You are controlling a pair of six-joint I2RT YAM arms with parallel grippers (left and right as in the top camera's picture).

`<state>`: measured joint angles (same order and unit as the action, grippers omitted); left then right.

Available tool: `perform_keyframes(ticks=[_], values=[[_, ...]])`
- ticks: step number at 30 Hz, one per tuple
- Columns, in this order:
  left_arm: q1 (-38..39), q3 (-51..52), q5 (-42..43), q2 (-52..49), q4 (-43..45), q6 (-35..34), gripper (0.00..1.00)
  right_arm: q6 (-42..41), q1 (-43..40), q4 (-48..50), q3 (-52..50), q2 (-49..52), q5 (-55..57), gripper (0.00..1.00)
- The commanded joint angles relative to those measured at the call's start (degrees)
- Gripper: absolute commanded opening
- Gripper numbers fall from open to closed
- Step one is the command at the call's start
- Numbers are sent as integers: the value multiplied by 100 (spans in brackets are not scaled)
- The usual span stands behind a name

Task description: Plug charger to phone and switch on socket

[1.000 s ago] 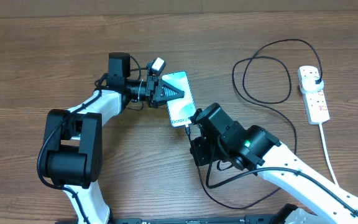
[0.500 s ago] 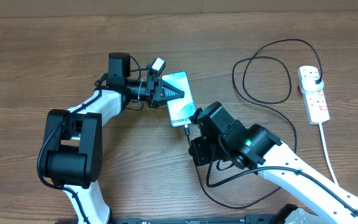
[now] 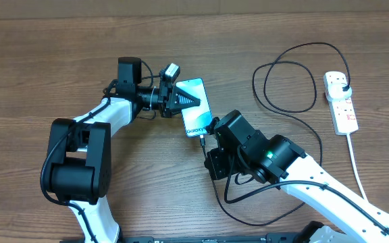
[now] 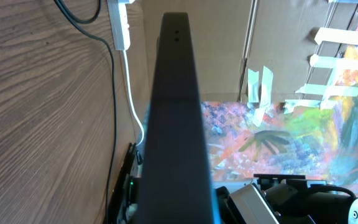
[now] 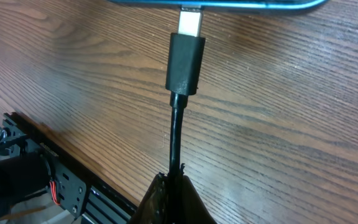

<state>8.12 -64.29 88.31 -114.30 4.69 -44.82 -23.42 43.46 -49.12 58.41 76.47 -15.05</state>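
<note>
Charger tip sits at the lower end of the phone. In the right wrist view its black housing stands just under the phone's edge at top centre, w/ a short bit of bare metal showing between them. We judge it entered but not fully seated.

Vs. a sec ago we see very little change. In the overhead view the right arm has crept a touch toward upper left. The dark text on the screen now sits slightly higher in frame, so the phone's lower end seems to have been nudged along w/ it. We read that as the push-in being under way, w/ the phone giving a little instead of the tip sinking home.

The left pincer is closed on the phone from its left long edge, one finger lying over the screen, centre-left of the overhead frame. The left wrist view shows the phone edge-on. The right pincer is pinched tight on the thin black cable just behind the connector.

The rest of the cable loops over the desk at upper right and ends in a plug head already in the socket, far right of frame. We can't tell the switch positions at this size. So, by our reckoning, step 1 is almost done and the switch is still to do.
</note>
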Motion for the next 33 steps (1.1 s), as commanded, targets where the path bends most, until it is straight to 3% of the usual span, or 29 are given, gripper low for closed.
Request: perform_keyframes(ticks=[1,33], values=[[-24,-105,236,22,24,317,4,96,-42,70,4,15,-26,4],[-26,-105,236,22,11,667,4,116,-42,348,4,15,476,4]])
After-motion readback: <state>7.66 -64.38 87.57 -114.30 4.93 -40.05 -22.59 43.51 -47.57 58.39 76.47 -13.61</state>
